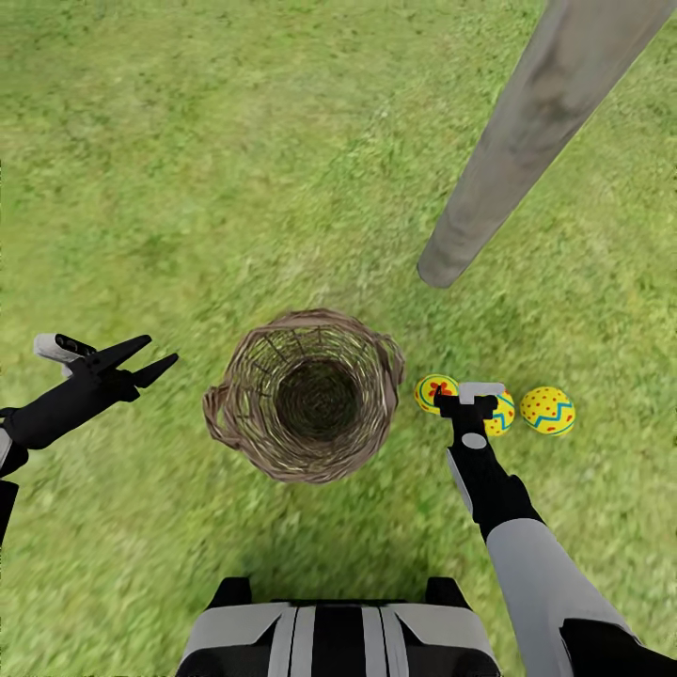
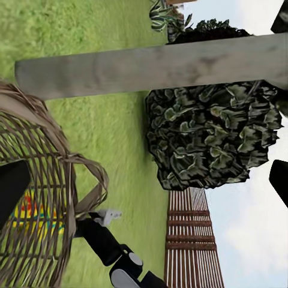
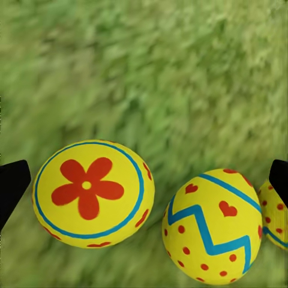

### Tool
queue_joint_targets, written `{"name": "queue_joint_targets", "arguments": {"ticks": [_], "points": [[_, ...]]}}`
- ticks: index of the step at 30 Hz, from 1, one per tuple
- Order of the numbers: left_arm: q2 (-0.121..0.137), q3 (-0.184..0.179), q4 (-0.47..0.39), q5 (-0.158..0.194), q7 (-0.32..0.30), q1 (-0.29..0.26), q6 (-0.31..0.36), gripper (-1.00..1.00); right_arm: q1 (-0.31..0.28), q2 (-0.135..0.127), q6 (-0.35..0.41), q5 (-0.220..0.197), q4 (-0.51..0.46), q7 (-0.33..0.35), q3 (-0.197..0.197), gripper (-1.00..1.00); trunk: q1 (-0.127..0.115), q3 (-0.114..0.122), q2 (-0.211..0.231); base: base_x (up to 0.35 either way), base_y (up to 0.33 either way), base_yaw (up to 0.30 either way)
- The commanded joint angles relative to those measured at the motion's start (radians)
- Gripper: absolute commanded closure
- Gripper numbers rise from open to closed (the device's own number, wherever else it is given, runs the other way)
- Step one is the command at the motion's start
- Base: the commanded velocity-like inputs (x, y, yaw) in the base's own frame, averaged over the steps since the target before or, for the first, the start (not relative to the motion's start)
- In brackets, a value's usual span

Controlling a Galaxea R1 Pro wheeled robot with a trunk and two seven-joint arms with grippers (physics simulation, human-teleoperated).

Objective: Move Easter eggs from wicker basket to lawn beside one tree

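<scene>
Our 3 eggs [image 1: 496,406] sit on the lawn [image 1: 188,188] beside the wicker basket [image 1: 306,407], near the tree [image 1: 527,141]. Our right gripper [image 1: 467,402] hangs spread wide above them, holding nothing. Our left gripper [image 1: 150,355] is spread too. The eggs look smooth and roly, so we would pinch one around its middle.

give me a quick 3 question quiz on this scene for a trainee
1. True or false: the basket still holds an egg.
2. How many eggs lie on the lawn? A) one B) two C) three
3. Fill in: the right gripper hangs over the eggs, and its fingers are ____.

Key:
1. False: the head view shows the basket empty.
2. C: the flower egg, the middle egg and the far egg lie in a row beside the basket, near the trunk.
3. Open: the right wrist view shows both fingertips wide apart, holding nothing.
</scene>
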Motion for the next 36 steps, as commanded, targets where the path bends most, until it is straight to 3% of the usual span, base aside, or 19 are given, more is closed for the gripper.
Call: {"name": "queue_joint_targets", "arguments": {"ticks": [1,20,36], "points": [[0.0,0.001,0.0,-0.003,-0.004,0.0,0.004,-1.0,0.0,0.001,0.0,0.008,0.0,0.0,-0.004,-1.0,-0.004,0.003,0.007,0.0,0.0,0.0],[0.0,0.001,0.002,-0.004,-0.002,0.001,0.002,-1.0,0.001,0.003,-0.004,0.011,-0.001,0.003,-0.001,-1.0,-0.077,0.063,0.14,0.0,0.0,0.0],[-0.007,0.001,0.006,-0.004,-0.002,0.006,0.001,-1.0,0.001,0.003,-0.005,0.01,0.0,0.003,-0.001,-1.0,-0.077,0.086,0.14,0.0,0.0,0.0]]}}
